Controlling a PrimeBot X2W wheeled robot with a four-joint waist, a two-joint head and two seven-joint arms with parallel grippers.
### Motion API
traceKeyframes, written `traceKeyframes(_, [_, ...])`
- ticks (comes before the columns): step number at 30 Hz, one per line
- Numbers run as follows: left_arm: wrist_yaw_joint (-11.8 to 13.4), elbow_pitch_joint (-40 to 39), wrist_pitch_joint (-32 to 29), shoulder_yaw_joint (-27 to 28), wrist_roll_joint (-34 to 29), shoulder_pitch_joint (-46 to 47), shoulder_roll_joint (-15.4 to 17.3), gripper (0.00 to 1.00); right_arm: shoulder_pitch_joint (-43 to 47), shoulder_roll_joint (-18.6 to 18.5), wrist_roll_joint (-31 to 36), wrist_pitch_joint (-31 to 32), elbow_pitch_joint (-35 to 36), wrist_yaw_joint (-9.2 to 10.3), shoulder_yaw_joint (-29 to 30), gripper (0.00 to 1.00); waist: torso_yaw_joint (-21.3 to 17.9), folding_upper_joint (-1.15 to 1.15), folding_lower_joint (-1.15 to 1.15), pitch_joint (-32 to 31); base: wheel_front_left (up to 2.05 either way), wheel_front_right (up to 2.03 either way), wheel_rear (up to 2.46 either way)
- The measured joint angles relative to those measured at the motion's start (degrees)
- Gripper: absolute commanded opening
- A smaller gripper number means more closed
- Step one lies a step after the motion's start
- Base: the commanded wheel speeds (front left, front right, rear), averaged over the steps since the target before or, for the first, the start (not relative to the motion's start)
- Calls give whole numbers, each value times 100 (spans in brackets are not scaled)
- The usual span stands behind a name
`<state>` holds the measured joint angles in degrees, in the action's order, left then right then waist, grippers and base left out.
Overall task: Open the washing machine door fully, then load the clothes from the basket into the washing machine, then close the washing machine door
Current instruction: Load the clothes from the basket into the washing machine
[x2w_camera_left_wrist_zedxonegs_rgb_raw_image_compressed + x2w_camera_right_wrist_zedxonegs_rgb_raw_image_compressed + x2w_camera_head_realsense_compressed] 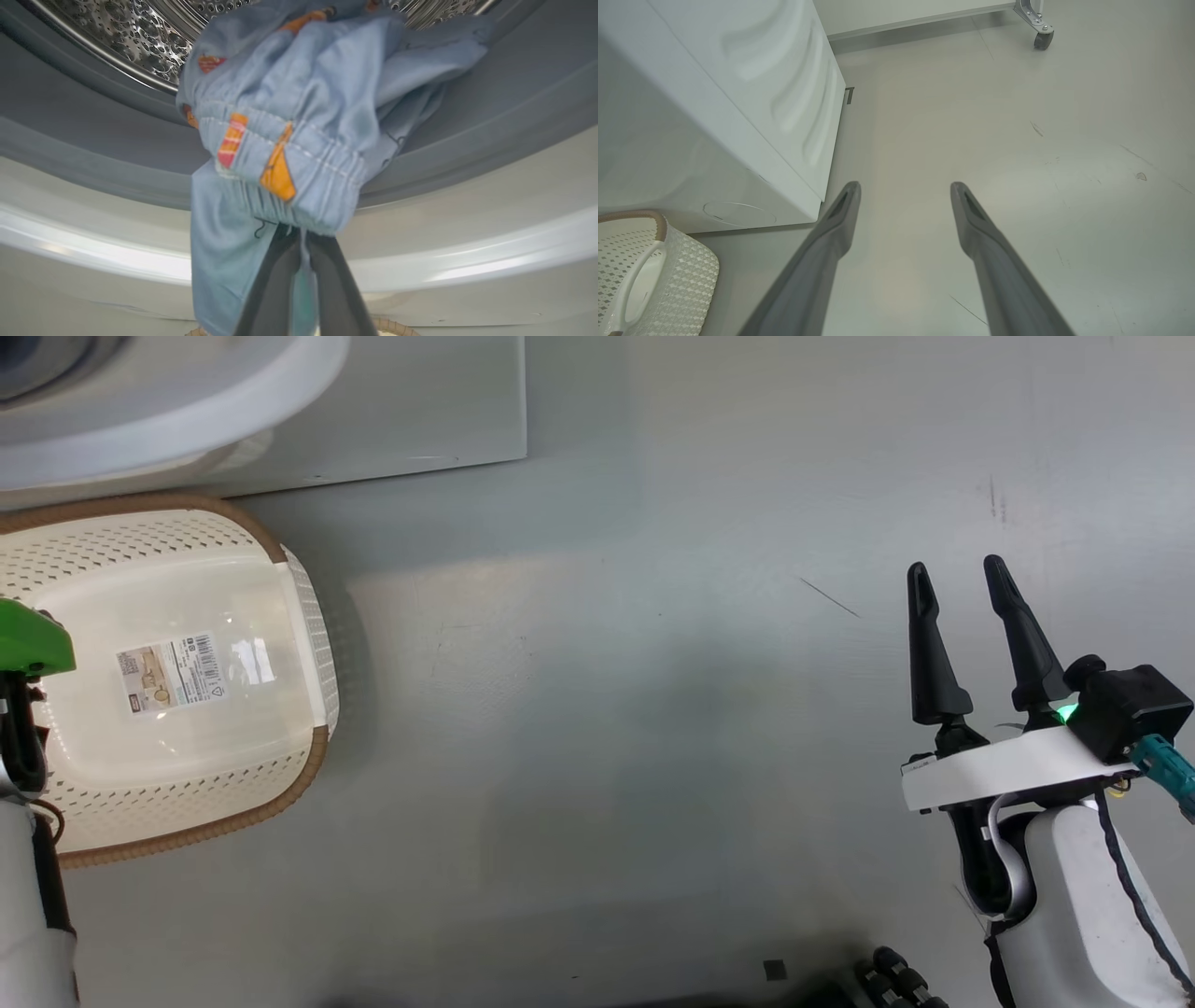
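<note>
While the left gripper [299, 235] clamps a fold of the light blue garment [299, 93] at bottom centre of the left wrist view, most of that garment lies draped over the grey rubber gasket [93, 135]. The upper part reaches toward the dimpled steel drum [126, 32] at the top of the frame. The waistband and one leg hang down over the white front of the washing machine [467, 224], so it's half in, half out.

Right gripper [957, 569] at lower right of the head view: fingers spread, nothing between them, over bare floor [653, 709], well apart from everything. Basket [308, 616] at left of the head view, just below the machine's front edge, with its base sticker [173, 674] showing. Loading looks nearly done.

Step in hand, as I read it: get the hanging part over the lip and into the drum.
- Lift first, then push; dragging straight in would likely bunch cloth on the gasket fold.
- Carry the pinch well past the gasket before letting go, or the leg may slide back out.
- Watch the loose leg at lower left of the wrist view; it isn't in the pinch and could trail.
- Any cloth left on the gasket could get trapped by the door later.
- Soft knit, limp, will sag off the fingers, so go deep.
</note>
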<state>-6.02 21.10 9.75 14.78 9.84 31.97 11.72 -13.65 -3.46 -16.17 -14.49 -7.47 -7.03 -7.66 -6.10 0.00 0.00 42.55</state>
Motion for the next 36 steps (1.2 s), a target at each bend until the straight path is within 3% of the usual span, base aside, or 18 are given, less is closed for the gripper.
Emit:
traceKeyframes(14, [0,-330,280,-67,-134,-10,14,0,7,1,0,0,-24,1,20,100,152,0,0,-225,0,0,0])
traceKeyframes(24, [0,-580,291,-357,-357,503,247,0,9,3,-1,0,-29,1,-45,100,137,0,0,-249,0,0,0])
traceKeyframes(36, [-20,-331,-219,-469,-324,1387,385,0,9,20,-73,0,-27,0,-182,100,-52,0,0,-141,0,0,0])
